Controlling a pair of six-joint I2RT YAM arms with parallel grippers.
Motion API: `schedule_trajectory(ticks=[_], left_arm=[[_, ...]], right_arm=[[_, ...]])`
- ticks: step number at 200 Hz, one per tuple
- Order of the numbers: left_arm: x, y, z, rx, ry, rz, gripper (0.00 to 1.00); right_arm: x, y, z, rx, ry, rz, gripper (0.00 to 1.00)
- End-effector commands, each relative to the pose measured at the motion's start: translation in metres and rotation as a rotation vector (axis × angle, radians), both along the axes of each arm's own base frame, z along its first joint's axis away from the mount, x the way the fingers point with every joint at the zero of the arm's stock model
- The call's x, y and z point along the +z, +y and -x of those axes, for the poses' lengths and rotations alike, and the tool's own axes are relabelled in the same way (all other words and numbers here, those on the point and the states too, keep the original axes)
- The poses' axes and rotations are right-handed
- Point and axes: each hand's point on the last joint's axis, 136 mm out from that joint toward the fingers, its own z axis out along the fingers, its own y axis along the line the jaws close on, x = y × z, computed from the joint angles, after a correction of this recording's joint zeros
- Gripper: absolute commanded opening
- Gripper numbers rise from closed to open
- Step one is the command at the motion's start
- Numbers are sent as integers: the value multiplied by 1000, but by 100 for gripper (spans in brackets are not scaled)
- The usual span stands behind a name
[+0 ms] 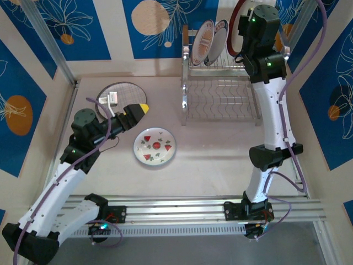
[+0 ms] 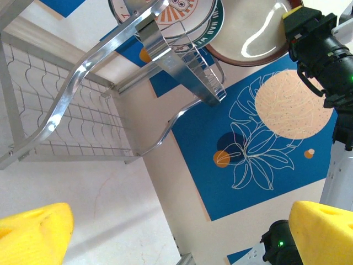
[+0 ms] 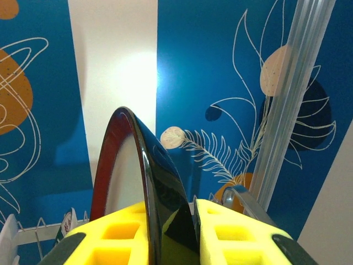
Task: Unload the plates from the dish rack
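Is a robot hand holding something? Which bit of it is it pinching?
Yes. The right gripper's yellow fingers pinch the glossy dark-rimmed round plate by its edge, one finger on each face. The left gripper is open and empty.

Dish rack (image 1: 220,99) back right, upright plates (image 1: 205,44) on it, flat plates (image 1: 155,146) left of it

Overhead view looks down; both close wrist views share the dish rack (image 1: 220,99).

open table (image 1: 220,160) before dish rack (image 1: 220,102), plates (image 1: 205,43) crowding upper tier
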Motion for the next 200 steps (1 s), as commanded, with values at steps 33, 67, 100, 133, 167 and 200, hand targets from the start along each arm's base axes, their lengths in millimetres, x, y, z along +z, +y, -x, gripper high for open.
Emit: schedule_trajectory(ticks=[33,67,100,133,167,200], left_arm=[[23,2,3,-7,-29,29,100],[32,0,-1,-13,-33,46,100],[42,-5,-5,-26,-35,64,100],[48,-15,-10,-49,-28,80,100],[51,-39,-16,-103,-9,97,100],[53,-71,-23,-160,8,120,100]], right_arm=[[74,-35,63,-50,-258,-109,0],[77,-47,75,-71,-259,-106,0],[80,-60,91,-87,-259,-111,0],[75,-69,106,-95,-242,-138,0],[62,-76,122,-103,-204,-196,0],[53,-85,143,-107,-190,-254,0]])
